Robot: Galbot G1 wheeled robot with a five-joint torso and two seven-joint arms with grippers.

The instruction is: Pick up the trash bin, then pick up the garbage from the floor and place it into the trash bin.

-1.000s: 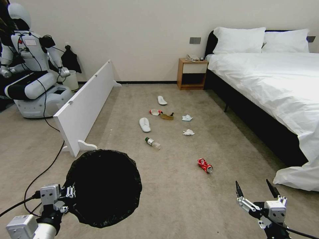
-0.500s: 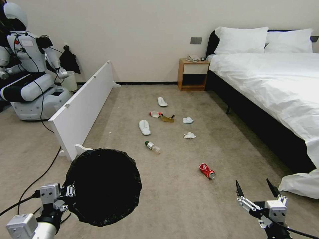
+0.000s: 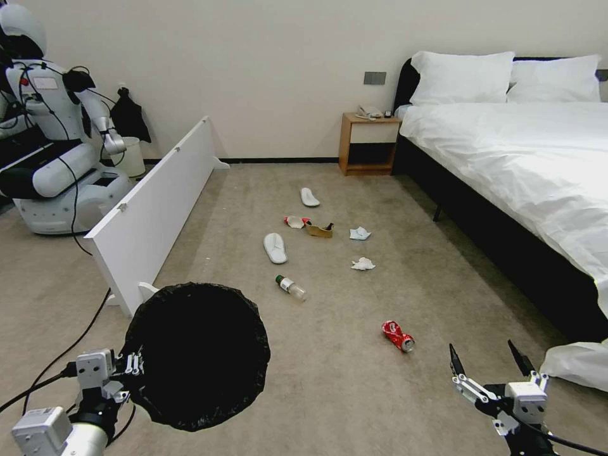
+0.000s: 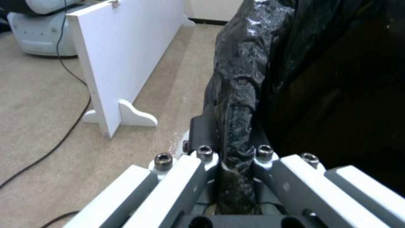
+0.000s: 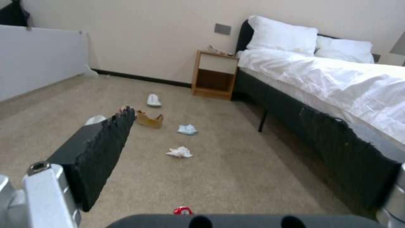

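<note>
Left tool point(image 3: 130, 367) pinches round black-bag-lined trash bin point(image 3: 196, 354) rim; liner could slip. Right tool point(image 3: 487, 364) spread near crushed red can point(image 3: 398, 335).

Glossy crinkled black plastic bag point(image 4: 253, 63); matt carpet point(image 3: 342, 380); nightstand point(image 3: 367, 142) seemingly wood.

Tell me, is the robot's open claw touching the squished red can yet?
Apart. The head view shows bare carpet between the right gripper, fingers spread, and the crushed red can lying ahead of it on the floor.
</note>
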